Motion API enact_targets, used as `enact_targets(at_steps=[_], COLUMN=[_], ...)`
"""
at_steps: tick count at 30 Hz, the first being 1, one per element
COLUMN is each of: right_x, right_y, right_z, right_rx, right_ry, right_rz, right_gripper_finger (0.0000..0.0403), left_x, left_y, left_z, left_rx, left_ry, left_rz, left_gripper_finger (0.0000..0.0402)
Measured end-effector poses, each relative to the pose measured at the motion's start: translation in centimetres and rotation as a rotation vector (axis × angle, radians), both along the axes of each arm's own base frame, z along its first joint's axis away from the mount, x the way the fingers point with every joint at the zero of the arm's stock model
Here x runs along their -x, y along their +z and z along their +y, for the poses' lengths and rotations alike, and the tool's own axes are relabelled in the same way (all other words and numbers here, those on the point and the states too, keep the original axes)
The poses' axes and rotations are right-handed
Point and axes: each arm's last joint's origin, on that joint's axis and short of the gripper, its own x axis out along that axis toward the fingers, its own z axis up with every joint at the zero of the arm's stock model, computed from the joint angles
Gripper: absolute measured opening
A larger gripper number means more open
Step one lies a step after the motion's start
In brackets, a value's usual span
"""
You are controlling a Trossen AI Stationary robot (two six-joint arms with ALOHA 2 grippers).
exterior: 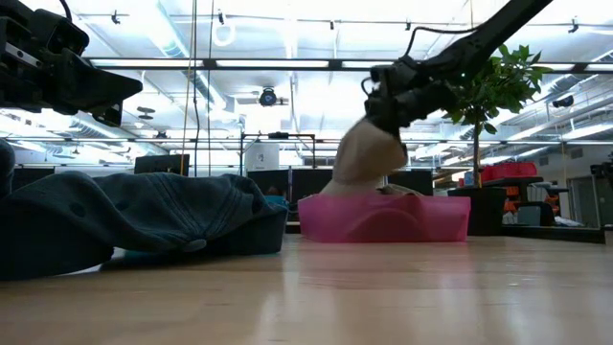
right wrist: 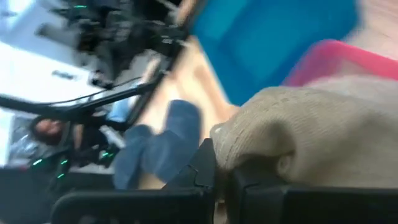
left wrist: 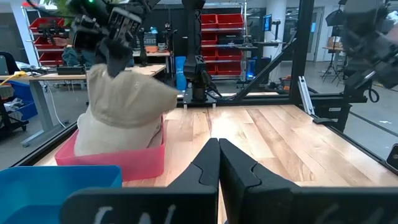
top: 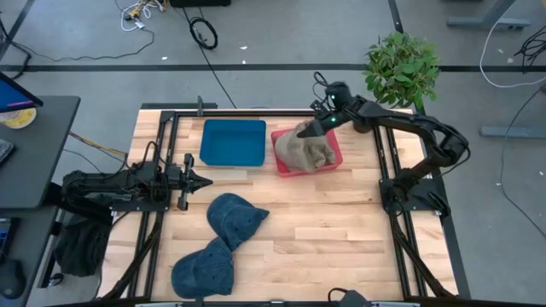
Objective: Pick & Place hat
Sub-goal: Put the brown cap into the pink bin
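Observation:
A beige hat [top: 307, 150] lies in the pink tray [top: 334, 162] at the far middle; it also shows in the low view [exterior: 369, 158] and the left wrist view [left wrist: 124, 112]. My right gripper [top: 319, 122] is shut on its far top edge. Two blue caps lie on the table: one near the middle [top: 234, 217], one at the near edge [top: 203, 269]. My left gripper [top: 205, 181] is shut and empty at the table's left, fingertips together in the left wrist view [left wrist: 217, 149]. My right gripper pinches a fold of the beige hat at its upper far edge [right wrist: 249, 155] between its two fingers, coming from the table's far right, slanting down. The hat's top is pulled up [exterior: 374, 144] while its lower part rests in the pink tray.
A blue tray [top: 232, 141] stands left of the pink tray. A potted plant [top: 401, 66] stands at the far right corner. Dark frame rails [top: 166, 136] run along the table's left, right and far sides. Bare wood lies at the near right.

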Motion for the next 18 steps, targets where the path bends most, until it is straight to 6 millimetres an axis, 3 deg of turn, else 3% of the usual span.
enact_targets(at_steps=[5, 18], right_x=[0.2, 1.0], right_y=[-1.0, -0.9], right_z=[-0.8, -1.6], right_rx=[0.035, 0.099], right_ry=[-0.093, -0.140], right_rz=[0.084, 0.094], right_gripper_finger=[0.0008, 0.0056], left_x=[0.0, 0.0], left_y=[0.0, 0.0], left_z=[0.0, 0.0], left_rx=[0.000, 0.000], left_ry=[0.000, 0.000], left_rz=[0.000, 0.000], left_gripper_finger=[0.0003, 0.0003])
